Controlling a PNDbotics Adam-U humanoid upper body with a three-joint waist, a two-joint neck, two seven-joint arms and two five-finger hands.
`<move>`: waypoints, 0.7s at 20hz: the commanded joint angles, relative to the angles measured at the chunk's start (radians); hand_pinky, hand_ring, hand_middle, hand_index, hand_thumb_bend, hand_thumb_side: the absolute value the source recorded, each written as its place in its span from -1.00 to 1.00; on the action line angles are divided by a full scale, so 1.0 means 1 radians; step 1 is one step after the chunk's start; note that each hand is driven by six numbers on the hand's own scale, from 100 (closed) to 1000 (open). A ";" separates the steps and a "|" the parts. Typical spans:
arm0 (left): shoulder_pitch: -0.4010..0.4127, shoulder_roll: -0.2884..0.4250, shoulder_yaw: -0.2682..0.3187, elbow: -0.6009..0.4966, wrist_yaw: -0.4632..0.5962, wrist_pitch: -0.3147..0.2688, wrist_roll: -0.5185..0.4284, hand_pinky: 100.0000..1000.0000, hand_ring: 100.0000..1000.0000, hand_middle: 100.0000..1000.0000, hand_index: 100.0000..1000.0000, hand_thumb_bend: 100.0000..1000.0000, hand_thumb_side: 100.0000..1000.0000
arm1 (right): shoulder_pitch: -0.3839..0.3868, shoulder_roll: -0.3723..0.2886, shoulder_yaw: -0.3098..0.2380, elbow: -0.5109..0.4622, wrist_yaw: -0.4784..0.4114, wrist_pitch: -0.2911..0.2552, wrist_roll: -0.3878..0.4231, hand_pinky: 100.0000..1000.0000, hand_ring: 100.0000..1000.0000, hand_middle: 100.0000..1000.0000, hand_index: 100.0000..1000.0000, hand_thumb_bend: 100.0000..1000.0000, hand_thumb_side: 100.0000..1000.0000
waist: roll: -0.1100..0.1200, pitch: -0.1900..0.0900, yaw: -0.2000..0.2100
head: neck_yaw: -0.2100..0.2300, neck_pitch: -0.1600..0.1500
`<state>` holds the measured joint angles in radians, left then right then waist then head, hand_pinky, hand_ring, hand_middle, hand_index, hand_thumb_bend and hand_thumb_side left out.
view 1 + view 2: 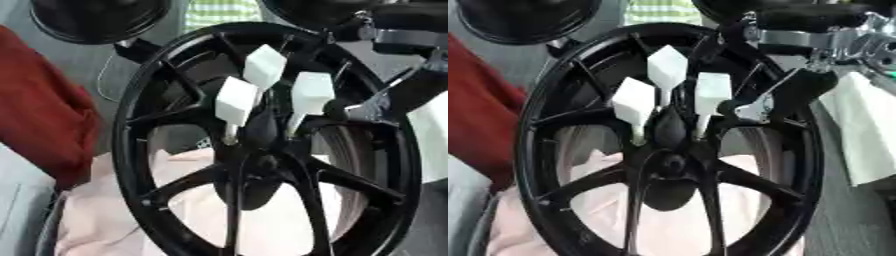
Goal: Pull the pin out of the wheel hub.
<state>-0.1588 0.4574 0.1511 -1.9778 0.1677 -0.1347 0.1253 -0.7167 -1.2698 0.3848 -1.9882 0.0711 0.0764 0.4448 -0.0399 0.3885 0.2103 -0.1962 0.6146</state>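
Black spokes fan out from the middle of a large wheel hub [262,165] that fills most of both views, lying flat, face up. Three pins with white block heads sit in the hub just above its centre: the left pin [236,101], the far pin [264,66] and the right pin [311,93]. Their thin shafts run down into the dark centre of the hub, and the three heads stand close together without clearly touching.

From the upper right comes the right hand [785,97], black with silver joints behind it. Its dark fingers reach in over the rim and end just beside the right pin's head; one fingertip appears to touch that head's right side, but whether the fingers are curled round the pin or merely beside it cannot be told.

Under the wheel lies a pale pink cloth [105,220]. A red cloth [44,110] hangs at the left edge, and a white sheet [864,135] shows at the right.
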 commanded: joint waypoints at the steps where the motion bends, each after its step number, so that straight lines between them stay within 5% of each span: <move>1: -0.009 0.021 0.004 -0.015 -0.004 0.002 0.001 0.40 0.11 -0.10 0.40 -1.00 0.37 | -0.023 -0.009 0.003 -0.012 0.024 0.025 0.015 0.83 0.69 0.49 0.72 -0.54 -0.38 | -0.012 -0.010 0.001 | -0.004 0.000; 14: -0.008 0.016 0.003 -0.015 -0.013 0.005 -0.001 0.39 0.11 -0.10 0.40 -1.00 0.38 | -0.051 0.018 0.027 -0.012 0.078 0.105 0.045 0.82 0.66 0.44 0.70 -0.50 -0.33 | -0.009 0.002 0.004 | -0.016 0.000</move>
<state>-0.1591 0.4566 0.1509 -1.9777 0.1580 -0.1312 0.1246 -0.7560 -1.2351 0.4222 -1.9882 0.1390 0.1723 0.4902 -0.0399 0.3940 0.2127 -0.2074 0.6146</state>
